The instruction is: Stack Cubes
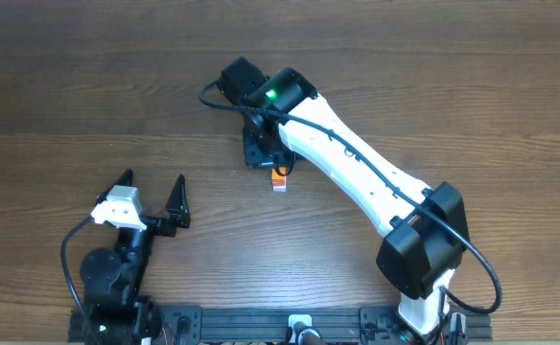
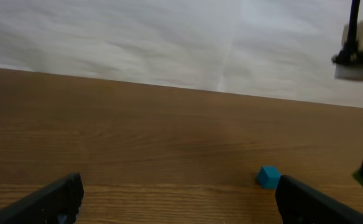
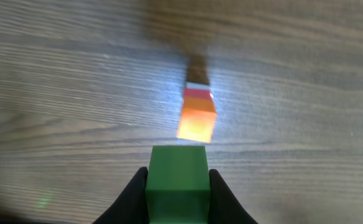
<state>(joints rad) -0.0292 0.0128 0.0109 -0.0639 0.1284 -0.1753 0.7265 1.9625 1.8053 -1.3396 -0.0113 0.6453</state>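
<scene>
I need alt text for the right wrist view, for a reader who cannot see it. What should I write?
The right claw is shut on a green cube. Past it, on the wooden table, stands a small stack with an orange cube on top.

We note the brown wooden table (image 1: 69, 86) under everything; the right gripper (image 1: 266, 149) sits mid-table with the green cube (image 3: 176, 177) between its fingers. Just beside that cube lies the cluster of orange, red and white cubes (image 3: 197, 115), touching one another; whether stacked or in a row we cannot tell. The left gripper (image 1: 153, 196) stands well apart, near its own base, fingers spread; ahead of it, toward its right finger, a small blue cube (image 2: 268, 177) rests on the table.
</scene>
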